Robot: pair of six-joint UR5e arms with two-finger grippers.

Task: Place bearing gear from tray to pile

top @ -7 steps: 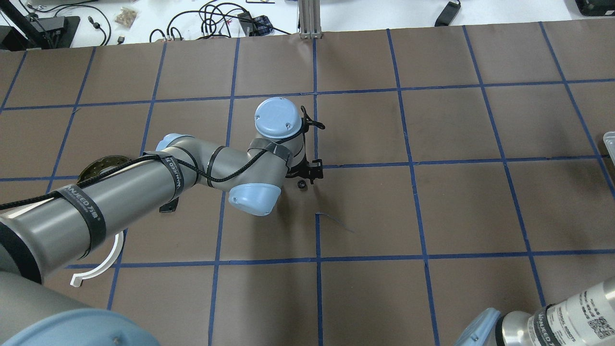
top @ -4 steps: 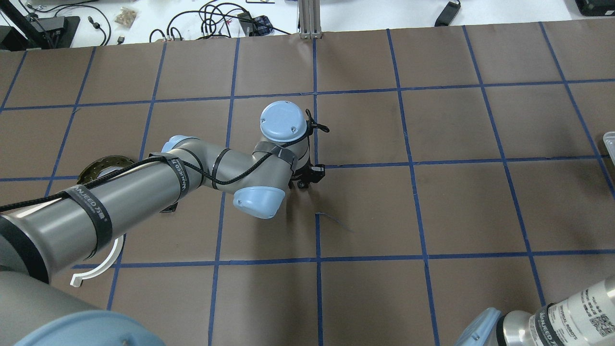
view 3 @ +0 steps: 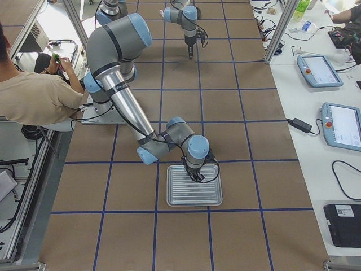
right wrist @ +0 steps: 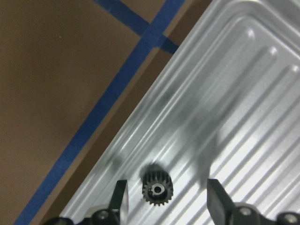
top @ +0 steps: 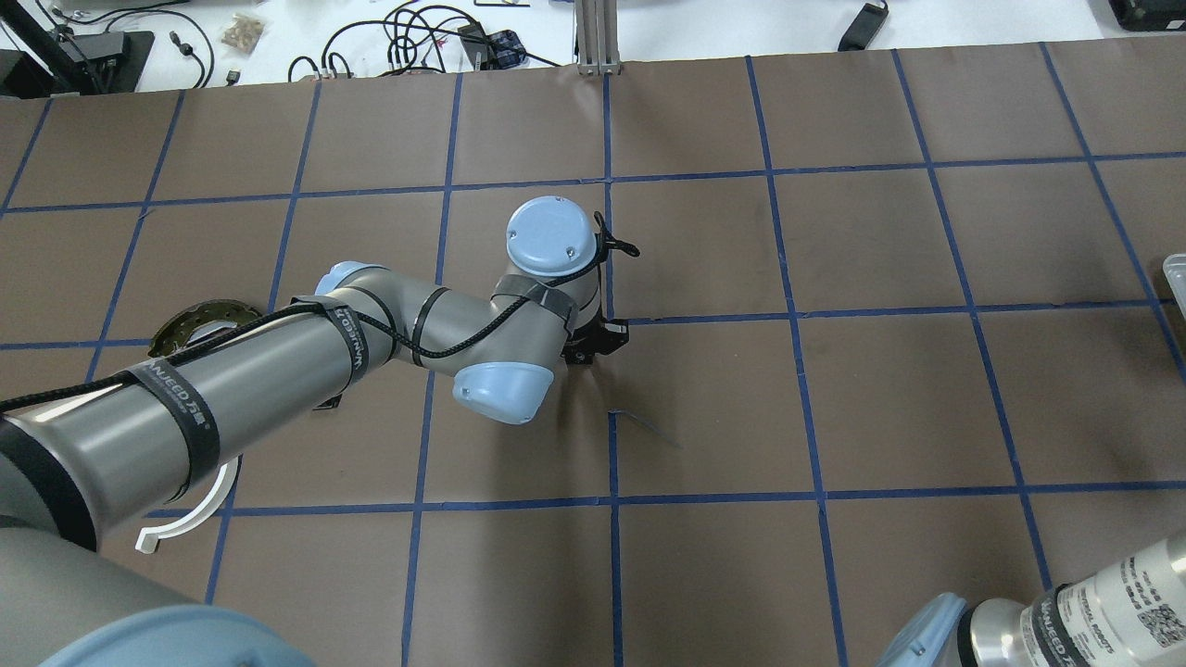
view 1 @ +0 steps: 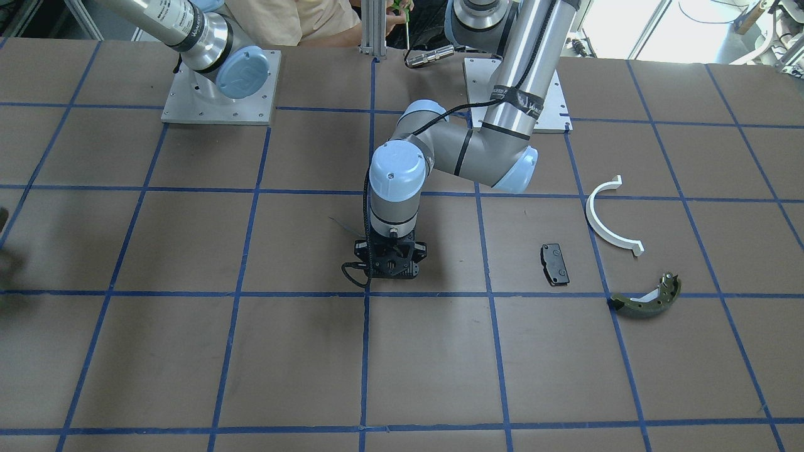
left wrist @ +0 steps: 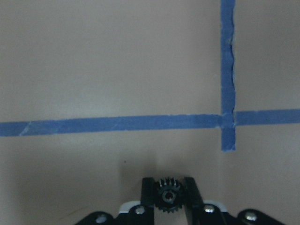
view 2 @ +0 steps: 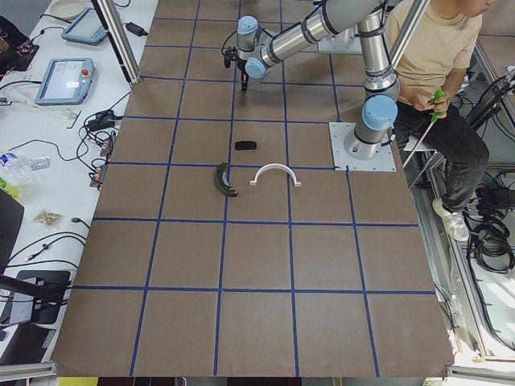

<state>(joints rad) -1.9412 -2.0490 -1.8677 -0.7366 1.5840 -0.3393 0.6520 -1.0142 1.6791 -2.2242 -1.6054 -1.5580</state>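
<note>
My left gripper (left wrist: 168,194) is shut on a small black bearing gear (left wrist: 168,196) low over the brown table, near the crossing of two blue tape lines. It also shows in the front view (view 1: 391,267) and the overhead view (top: 582,350). The pile lies apart to my left: a white half-ring (view 1: 608,220), a black brake pad (view 1: 555,263) and an olive brake shoe (view 1: 647,300). My right gripper (right wrist: 168,197) is open over the ribbed metal tray (right wrist: 243,93), with a second black gear (right wrist: 157,188) lying on the tray between its fingers.
The tray (view 3: 186,195) sits at the table's right end. A person in a beige shirt (view 3: 34,96) sits behind the robot bases. Blue tape lines grid the brown table. Cables and tablets lie on the white benches beyond the table.
The left gripper has come down over the gear that lay on the table, and the gear is now between its fingers. The left arm has shifted slightly right.
</note>
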